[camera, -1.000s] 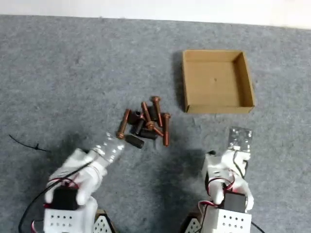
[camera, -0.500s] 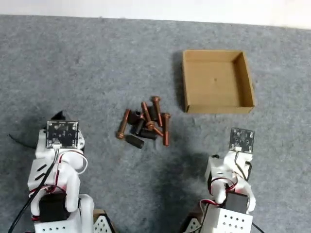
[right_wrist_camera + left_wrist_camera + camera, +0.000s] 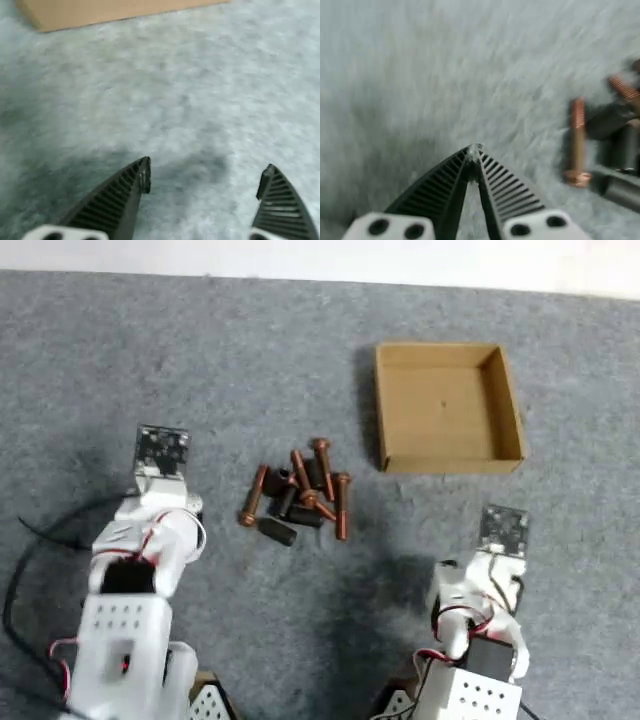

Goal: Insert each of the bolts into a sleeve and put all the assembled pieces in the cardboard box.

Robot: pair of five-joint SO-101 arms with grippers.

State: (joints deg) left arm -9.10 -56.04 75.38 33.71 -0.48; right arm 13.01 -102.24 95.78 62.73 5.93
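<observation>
Judging by how things lie, the task is at its very first step: no bolt sits in a sleeve and the cardboard box (image 3: pixel 383 405) holds nothing. The copper bolts (image 3: pixel 300 485) and the dark sleeves (image 3: pixel 277 531) lie in one loose, crossed heap on the grey tabletop (image 3: pixel 150 360), just off the box's near-left corner.

The left arm (image 3: pixel 150 540) is on the far side of that heap from the box, a little apart from it. The left jaws are pressed together, tips meeting, and pinch nothing. In the left wrist view one bolt (image 3: pixel 577 140) lies beside them on the box side, with a sleeve (image 3: pixel 622 187) just past its head.

The right arm (image 3: pixel 480 590) stands on the near side of the box, close to its near wall. The right jaws are spread wide over bare tabletop and hold nothing. An edge of the box (image 3: pixel 100 12) shows ahead of them in the right wrist view.

The next move probably calls for the left jaws to part and close on the outermost bolt, the one farthest from the box. The right jaws would need to come across from the box to the heap for a sleeve. The pieces overlap, so a clean grasp may first need one nudged free. The sleeve will have to be held steady and in line for the bolt to slide in.

No brand, label or writing can be read anywhere. The box is plain brown card with only a small dark speck on its floor. Any marks on the arms' wrist boards are too small to make out.
</observation>
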